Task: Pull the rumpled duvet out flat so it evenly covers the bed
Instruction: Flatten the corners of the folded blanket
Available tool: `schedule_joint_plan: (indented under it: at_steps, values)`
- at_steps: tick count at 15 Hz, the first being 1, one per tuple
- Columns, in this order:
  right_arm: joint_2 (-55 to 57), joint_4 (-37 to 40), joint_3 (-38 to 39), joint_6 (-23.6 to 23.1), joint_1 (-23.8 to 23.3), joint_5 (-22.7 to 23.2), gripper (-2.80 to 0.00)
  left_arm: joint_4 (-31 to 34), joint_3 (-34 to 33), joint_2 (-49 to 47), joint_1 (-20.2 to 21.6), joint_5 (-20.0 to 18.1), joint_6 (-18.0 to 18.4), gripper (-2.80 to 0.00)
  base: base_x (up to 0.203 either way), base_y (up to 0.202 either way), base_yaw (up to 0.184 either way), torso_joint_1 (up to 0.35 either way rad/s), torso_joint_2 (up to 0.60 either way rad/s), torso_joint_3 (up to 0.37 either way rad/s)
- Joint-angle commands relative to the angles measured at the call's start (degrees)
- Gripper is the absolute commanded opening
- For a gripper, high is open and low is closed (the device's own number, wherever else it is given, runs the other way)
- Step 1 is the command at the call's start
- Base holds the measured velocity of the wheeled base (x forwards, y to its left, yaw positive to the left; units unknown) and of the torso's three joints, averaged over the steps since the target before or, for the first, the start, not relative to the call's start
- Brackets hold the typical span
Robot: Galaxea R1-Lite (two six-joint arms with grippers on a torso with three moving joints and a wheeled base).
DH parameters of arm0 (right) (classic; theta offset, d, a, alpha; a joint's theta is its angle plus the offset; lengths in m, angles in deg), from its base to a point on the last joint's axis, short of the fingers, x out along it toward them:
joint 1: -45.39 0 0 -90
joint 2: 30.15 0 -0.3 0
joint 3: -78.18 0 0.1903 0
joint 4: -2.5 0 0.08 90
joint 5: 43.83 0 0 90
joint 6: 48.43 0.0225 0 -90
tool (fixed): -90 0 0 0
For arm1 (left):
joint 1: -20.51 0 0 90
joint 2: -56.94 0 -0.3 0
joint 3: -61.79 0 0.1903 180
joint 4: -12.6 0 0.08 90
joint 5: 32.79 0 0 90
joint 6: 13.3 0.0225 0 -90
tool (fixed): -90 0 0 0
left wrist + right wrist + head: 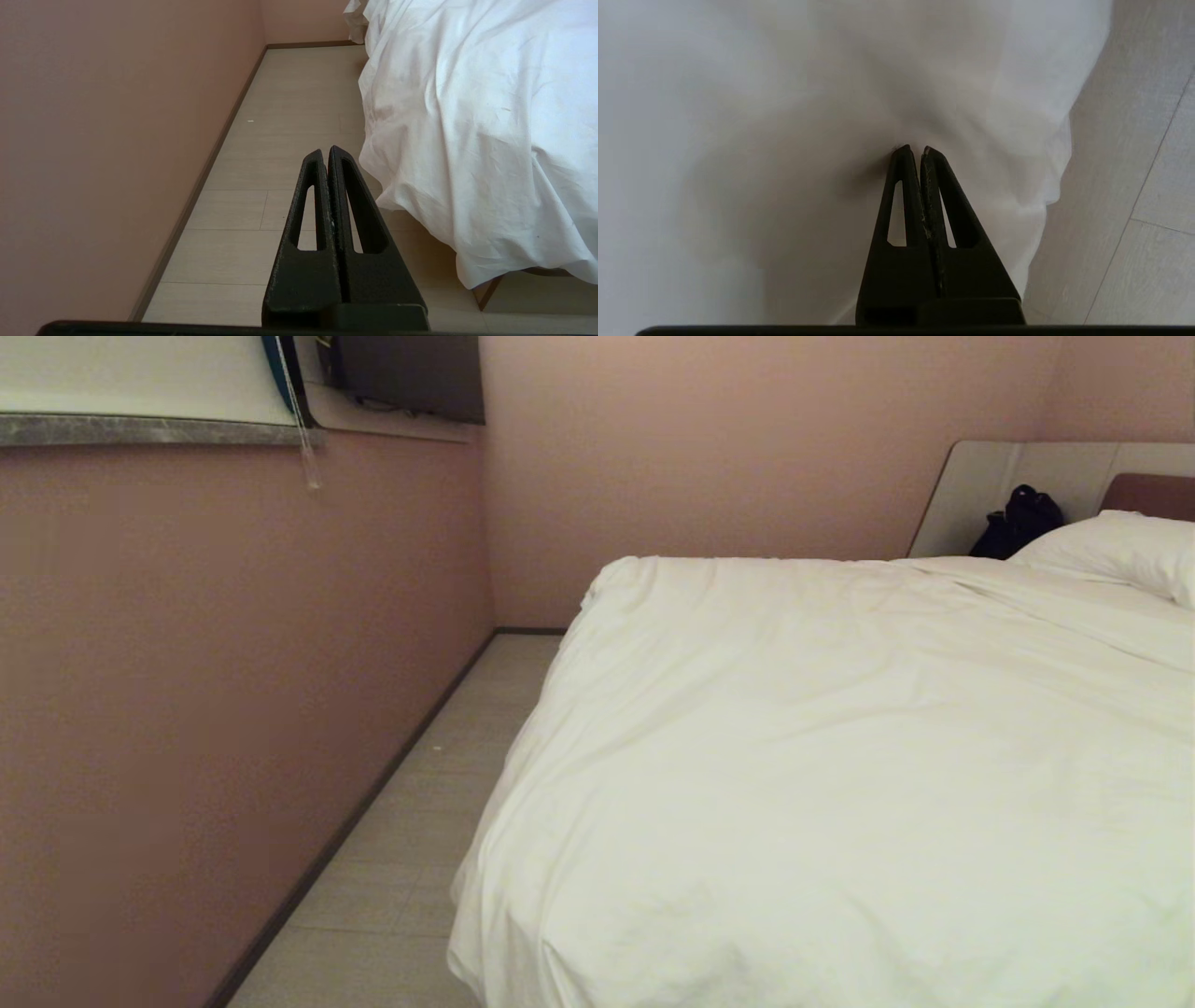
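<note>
The white duvet (840,756) lies spread over the bed (1027,476), creased, with its left edge hanging down toward the floor. Neither arm shows in the head view. In the right wrist view my right gripper (913,148) is shut, its tips pinching a pucker of the duvet (784,140) near the cloth's hanging edge. My left gripper (325,150) is shut with nothing in it, held over the floor beside the duvet (490,116), apart from it.
A pink wall (187,709) runs along the left, leaving a narrow strip of pale floor (420,821) beside the bed. A white pillow (1120,551) and a black bag (1018,523) sit by the headboard. A corner of the bed base (488,291) shows under the duvet.
</note>
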Motion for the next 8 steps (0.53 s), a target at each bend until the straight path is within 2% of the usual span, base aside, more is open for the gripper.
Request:
schedule_joint_plan:
  at_steps: [1,4,6,8]
  values:
    - [2.66,-4.12,0.0,0.08,0.03,-1.37,-2.8,-0.01,0.0,0.0,0.01,-0.01,0.03,-2.8,0.0,0.0,0.0,0.0,0.0,0.0]
    - [6.09,-6.83,-0.07,-1.03,0.03,-6.51,-2.8,-0.01,0.0,0.0,0.01,-0.01,0.03,-2.8,0.0,0.0,0.0,0.0,0.0,0.0]
    - [6.99,-6.61,-0.08,-2.44,-0.14,-7.07,-2.8,-0.01,0.0,0.0,0.01,-0.01,0.03,-2.8,0.0,0.0,0.0,0.0,0.0,0.0]
    - [8.51,-6.35,-0.02,-3.92,-0.66,-10.7,-2.8,-0.01,0.0,0.0,0.01,-0.01,0.03,-2.8,0.0,0.0,0.0,0.0,0.0,0.0]
